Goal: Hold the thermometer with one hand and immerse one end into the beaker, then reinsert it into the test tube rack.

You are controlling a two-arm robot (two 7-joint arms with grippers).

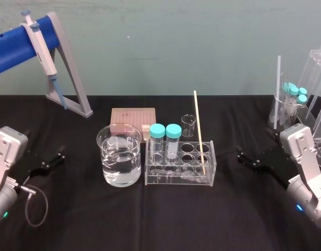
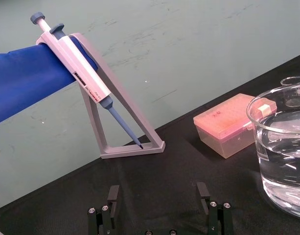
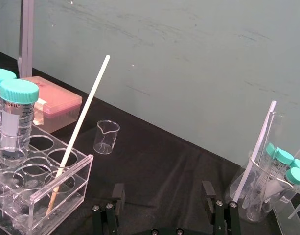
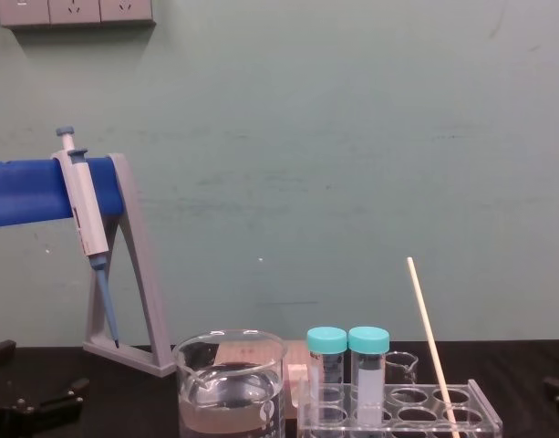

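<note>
The thermometer [image 1: 200, 133] is a thin pale rod leaning in a right-hand hole of the clear test tube rack [image 1: 176, 181] at the table's middle. In the right wrist view the thermometer [image 3: 80, 129] slants up out of the rack [image 3: 66, 188]. The large glass beaker [image 1: 107, 157], partly filled with clear liquid, stands just left of the rack. My right gripper [image 1: 247, 158] rests open low over the table, to the right of the rack and apart from it; its fingers [image 3: 119, 195] hold nothing. My left gripper [image 1: 50, 160] sits open left of the beaker [image 2: 267, 122].
Two teal-capped tubes [image 1: 165, 138] stand in the rack's left holes. A small glass beaker [image 1: 188, 125] and a pink tip box [image 1: 133, 119] sit behind. A pipette [image 1: 40, 44] hangs on a grey-and-blue stand [image 1: 76, 89] at back left. Flasks with tubes [image 1: 294, 104] crowd the back right.
</note>
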